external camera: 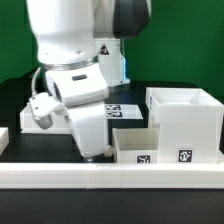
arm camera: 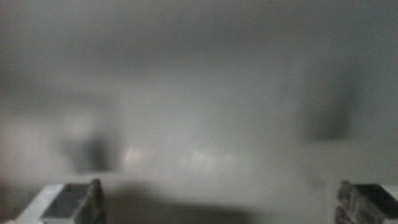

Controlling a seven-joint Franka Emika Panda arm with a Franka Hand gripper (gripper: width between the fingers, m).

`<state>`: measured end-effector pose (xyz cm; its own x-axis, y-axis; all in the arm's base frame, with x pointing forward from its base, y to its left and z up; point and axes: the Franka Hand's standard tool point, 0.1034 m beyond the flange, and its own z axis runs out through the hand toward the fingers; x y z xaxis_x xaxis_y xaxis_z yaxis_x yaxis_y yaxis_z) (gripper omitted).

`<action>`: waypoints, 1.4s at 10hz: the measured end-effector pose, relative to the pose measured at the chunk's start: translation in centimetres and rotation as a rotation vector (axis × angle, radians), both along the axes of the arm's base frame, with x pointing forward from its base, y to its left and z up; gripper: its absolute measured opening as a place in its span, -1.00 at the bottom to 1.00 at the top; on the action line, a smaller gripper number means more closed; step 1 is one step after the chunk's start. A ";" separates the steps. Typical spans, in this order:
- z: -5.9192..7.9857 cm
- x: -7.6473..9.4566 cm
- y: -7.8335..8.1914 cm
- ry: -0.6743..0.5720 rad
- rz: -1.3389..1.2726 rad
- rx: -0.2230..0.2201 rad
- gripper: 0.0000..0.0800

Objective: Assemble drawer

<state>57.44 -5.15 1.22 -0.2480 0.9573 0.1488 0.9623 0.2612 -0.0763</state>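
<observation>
The drawer's large cube-shaped white case (external camera: 186, 118) stands open-topped at the exterior view's right. A smaller white tray (external camera: 150, 146) with a black-and-white tag on its front sits just in front and to the left of it. My gripper (external camera: 95, 150) points down right beside the tray's left end, low over the table. In the wrist view the gripper (arm camera: 217, 205) shows only two fingertips (arm camera: 71, 203), far apart at the frame's corners. Between them is a blurred grey-white surface very close to the camera. Nothing is seen held.
A long low white rail (external camera: 110, 180) runs along the front. The marker board (external camera: 122, 108) lies on the black table behind the tray. A small white piece (external camera: 4, 136) shows at the exterior view's left edge. The arm's body hides the middle of the table.
</observation>
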 end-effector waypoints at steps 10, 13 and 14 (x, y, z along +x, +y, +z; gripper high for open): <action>1.2 1.3 5.0 0.016 -0.022 0.008 0.62; 1.8 1.9 7.2 0.038 -0.010 0.013 0.62; 1.9 2.0 7.4 0.039 -0.008 0.014 0.62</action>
